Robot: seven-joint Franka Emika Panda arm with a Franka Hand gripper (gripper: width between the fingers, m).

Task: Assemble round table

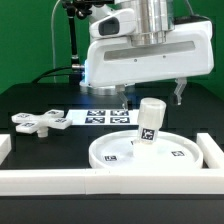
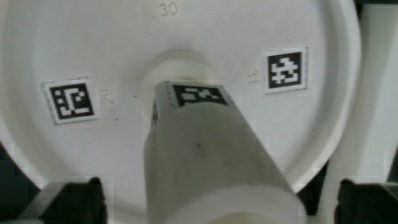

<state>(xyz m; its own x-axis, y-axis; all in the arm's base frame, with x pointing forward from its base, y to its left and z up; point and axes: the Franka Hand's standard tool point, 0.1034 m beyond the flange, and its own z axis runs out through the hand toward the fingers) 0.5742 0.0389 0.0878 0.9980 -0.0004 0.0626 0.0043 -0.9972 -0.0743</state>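
The large round rimmed disc [image 1: 120, 152] lies flat on the black table, tags facing up. The short cylinder leg [image 1: 150, 122] stands on the disc's centre, leaning slightly. In the wrist view the leg [image 2: 205, 140] rises from the hub of the disc [image 2: 107, 50] toward the camera. My gripper [image 1: 150, 97] hangs just above the leg and is open. Its dark fingertips [image 2: 71, 203] sit wide on either side of the leg's top and do not touch it. The cross-shaped base [image 1: 38, 121] lies on the table at the exterior view's left.
The marker board [image 1: 104, 117] lies flat behind the disc. A long white border wall [image 1: 60, 181] runs along the front and turns up the exterior view's right side [image 1: 212, 150], close to the disc's rim.
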